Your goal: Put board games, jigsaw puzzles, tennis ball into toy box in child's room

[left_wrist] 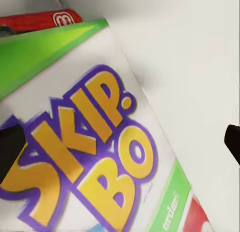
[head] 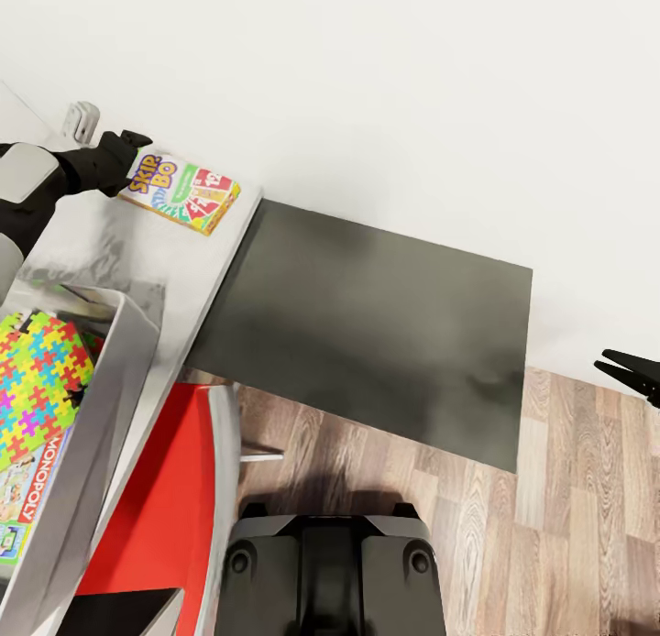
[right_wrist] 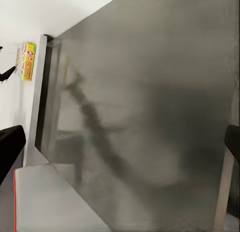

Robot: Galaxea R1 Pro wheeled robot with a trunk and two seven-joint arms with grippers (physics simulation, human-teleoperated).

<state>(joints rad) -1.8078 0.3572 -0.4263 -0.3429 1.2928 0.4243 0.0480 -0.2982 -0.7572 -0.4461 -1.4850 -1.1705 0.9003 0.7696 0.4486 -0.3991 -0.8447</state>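
My left gripper [head: 137,150] sits at the yellow-green-red Skip-Bo game box [head: 184,193] on the pale grey desk top [head: 174,251].
Whether it grips, I cannot tell; the box's far corner nears the desk edge, with open dark grey section [head: 367,343] beside it. Right gripper [head: 632,372] open.

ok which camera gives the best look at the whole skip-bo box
The head view: the whole Skip-Bo box lies on the pale table, the left hand at its edge. The left wrist view crops to its logo; the right wrist view shows it small and far.

board games [head: 183,192]: 2 | jigsaw puzzles [head: 37,384]: 1 | toy box [head: 101,398]: 1
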